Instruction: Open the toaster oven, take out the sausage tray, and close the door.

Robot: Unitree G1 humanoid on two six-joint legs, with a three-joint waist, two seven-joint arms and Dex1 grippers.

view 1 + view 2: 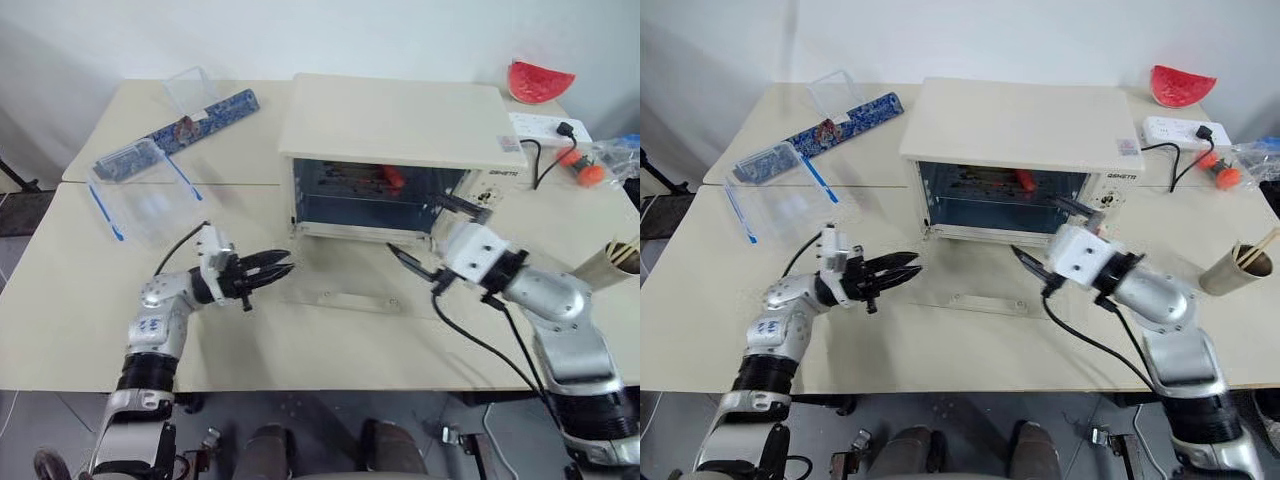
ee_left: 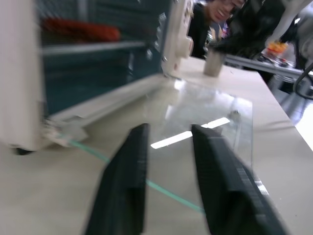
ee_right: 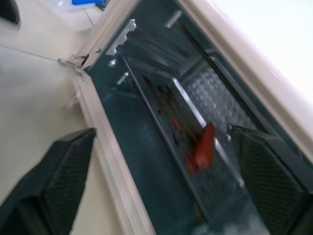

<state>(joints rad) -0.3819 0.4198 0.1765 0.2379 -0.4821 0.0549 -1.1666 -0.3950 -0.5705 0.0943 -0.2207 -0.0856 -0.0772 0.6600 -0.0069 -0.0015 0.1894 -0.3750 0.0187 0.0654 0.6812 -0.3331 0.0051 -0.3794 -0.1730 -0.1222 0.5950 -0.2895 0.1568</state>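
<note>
Left eye view shows the oven (image 1: pixel 395 120), a cream boxy shell with a flat matte top, in the upper centre on a pale worktop (image 1: pixel 80 300); its door (image 1: pixel 345 295) lies folded flat before it, a clear glass pane with a bar handle at its near edge. Inside the dark cavity the tray (image 3: pixel 190 132), thin silver metal with a stained bottom, sits on the rails and carries a glossy red-orange sausage (image 3: pixel 204 146). The right gripper (image 1: pixel 430 235), ribbed black fingers spread wide and holding nothing, hangs at the oven's mouth right of centre, the tray just beyond its tips. The left gripper (image 1: pixel 280 264), partly open and empty, hovers at the door's left edge, lower left of the oven. A clear plastic box (image 1: pixel 145 195) with blue clips lies at upper left, well apart; a power strip (image 1: pixel 548 128) sits upper right.
</note>
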